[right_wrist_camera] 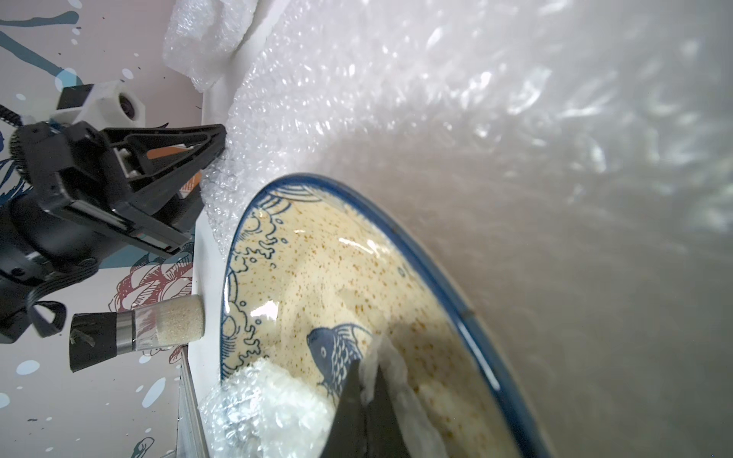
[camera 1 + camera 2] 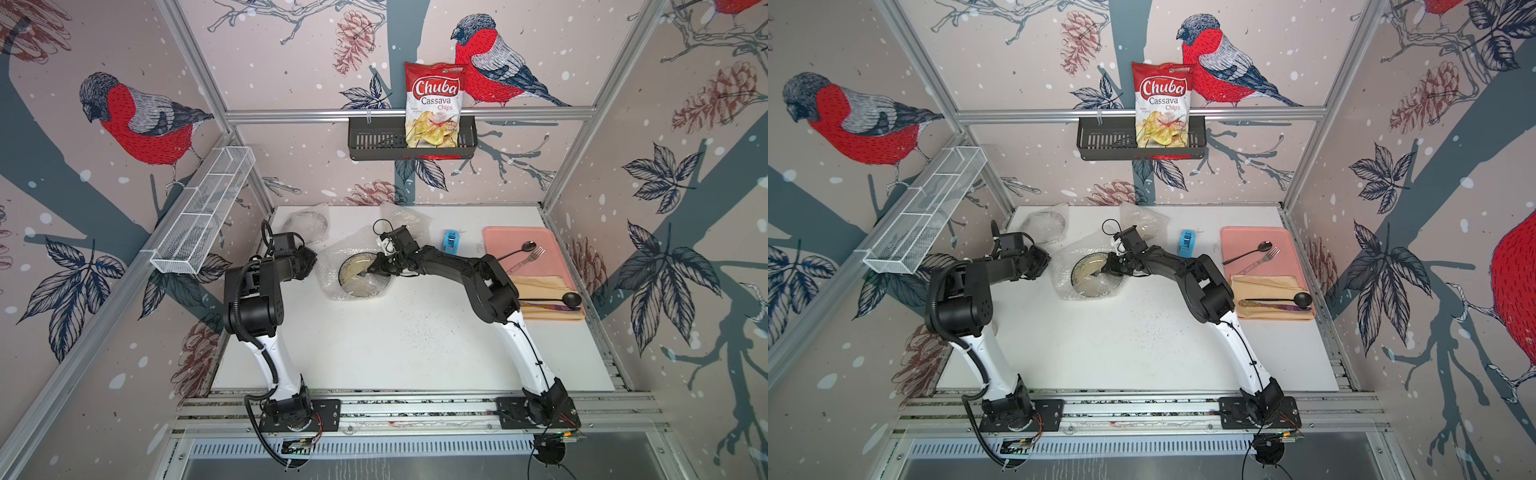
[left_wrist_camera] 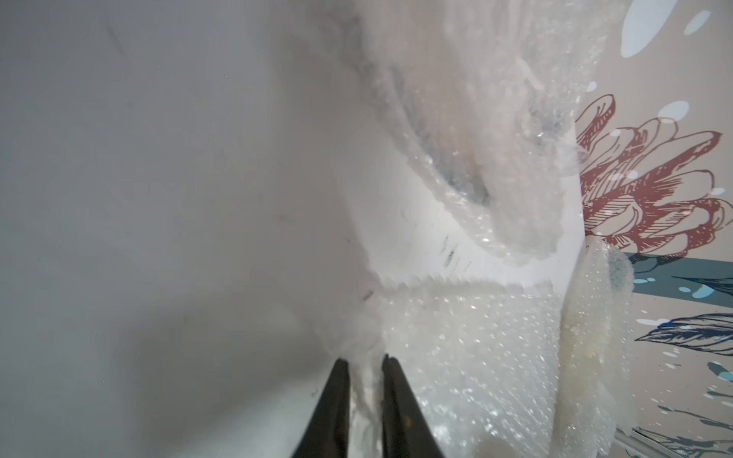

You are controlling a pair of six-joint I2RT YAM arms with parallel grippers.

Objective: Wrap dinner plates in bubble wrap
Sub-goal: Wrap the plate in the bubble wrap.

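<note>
Closest to the lens in the left wrist view, your left gripper (image 3: 367, 363) stands narrow, with a bunched edge of the bubble wrap (image 3: 476, 357) pinched between its jaws. Your right gripper (image 1: 369, 368) is closed tight on another flap of the same sheet and holds it low over the fish plate (image 1: 317, 277). This plate lies face up on the sheet, in the middle of the surface (image 2: 395, 340) toward its far edge, and most of its face is uncovered. A second plate (image 2: 306, 224), which seems already wrapped, rests near the far left corner.

You are, I judge, in the folding step: one flap is over the plate and the left edge is gripped. The next move asks you to lift that left edge and carry it across the plate, without dragging the plate or tearing the thin film.
</note>
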